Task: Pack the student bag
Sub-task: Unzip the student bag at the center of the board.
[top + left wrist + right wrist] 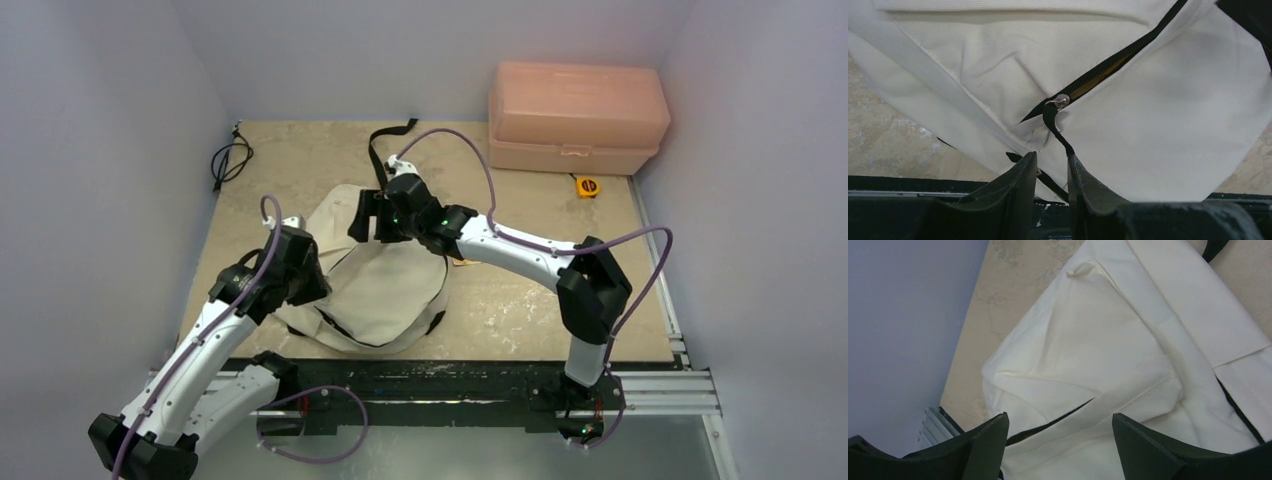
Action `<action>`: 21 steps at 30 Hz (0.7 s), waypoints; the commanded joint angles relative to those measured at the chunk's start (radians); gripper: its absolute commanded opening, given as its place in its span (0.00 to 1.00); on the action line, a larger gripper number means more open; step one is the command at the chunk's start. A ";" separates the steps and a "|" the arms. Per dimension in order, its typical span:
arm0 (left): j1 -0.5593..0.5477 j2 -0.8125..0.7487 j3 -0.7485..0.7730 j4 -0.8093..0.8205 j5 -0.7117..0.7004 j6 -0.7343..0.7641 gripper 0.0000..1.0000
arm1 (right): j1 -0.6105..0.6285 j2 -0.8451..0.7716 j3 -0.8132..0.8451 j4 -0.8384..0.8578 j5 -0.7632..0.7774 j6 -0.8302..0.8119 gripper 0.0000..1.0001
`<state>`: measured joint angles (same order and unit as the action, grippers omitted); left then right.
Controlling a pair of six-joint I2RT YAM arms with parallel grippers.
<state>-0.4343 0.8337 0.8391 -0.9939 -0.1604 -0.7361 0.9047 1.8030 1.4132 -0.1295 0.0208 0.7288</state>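
Top external view showed one student bag (385,290) on the bench (520,300) beneath the spread right claw (1059,416), its zipper pull (1055,122) touching the slightly parted left claw (1052,156).

Layout: bag mid-table, box at the far right.
Student bag (385,290) lies on the table (500,320), centre-left, near the front edge; its strap (385,145) runs off behind it toward the back wall. Plastic box (578,115) sits in the far right corner, tape measure (587,185) just in front of it. Cable (230,160) lies far left, well apart from the bag. Left gripper (1050,157) is at the bag's left edge, with the zipper pull cord (1055,130) reaching down to its fingertips. Right gripper (1060,422) hangs above the bag's far side.
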 commanded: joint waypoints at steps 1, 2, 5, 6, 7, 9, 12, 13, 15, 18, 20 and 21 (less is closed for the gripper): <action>0.001 -0.034 -0.006 0.045 0.068 0.019 0.31 | 0.062 0.067 0.129 -0.166 0.166 0.092 0.81; 0.001 -0.046 -0.011 0.051 0.077 0.020 0.33 | 0.069 0.085 0.152 -0.187 0.201 0.100 0.82; 0.001 -0.085 -0.027 0.072 0.129 0.034 0.43 | 0.091 0.130 0.204 -0.271 0.301 0.114 0.85; 0.001 -0.092 -0.025 0.065 0.137 0.035 0.45 | 0.096 0.132 0.204 -0.273 0.315 0.118 0.85; 0.000 -0.099 -0.024 0.058 0.144 0.038 0.46 | 0.100 0.129 0.192 -0.260 0.320 0.114 0.85; 0.000 -0.128 -0.030 0.049 0.150 0.040 0.50 | 0.110 0.125 0.177 -0.253 0.334 0.112 0.80; 0.001 -0.163 -0.029 0.048 0.154 0.038 0.55 | 0.114 0.116 0.157 -0.236 0.320 0.116 0.73; 0.000 -0.167 -0.020 0.042 0.152 0.041 0.55 | 0.115 0.102 0.132 -0.208 0.302 0.118 0.68; 0.000 -0.166 0.003 0.032 0.145 0.051 0.56 | 0.117 0.062 0.045 -0.125 0.264 0.119 0.62; 0.001 -0.130 0.047 0.032 0.127 0.082 0.56 | 0.117 0.033 -0.016 -0.074 0.227 0.126 0.61; 0.001 -0.081 0.094 0.024 0.115 0.111 0.56 | 0.116 0.019 -0.053 -0.008 0.152 0.101 0.64; 0.002 -0.053 0.116 0.031 0.107 0.130 0.57 | 0.115 0.008 -0.075 0.031 0.128 0.089 0.65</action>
<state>-0.4343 0.7082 0.8539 -0.9821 -0.0311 -0.6834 1.0145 1.8660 1.3960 -0.2340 0.2420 0.8368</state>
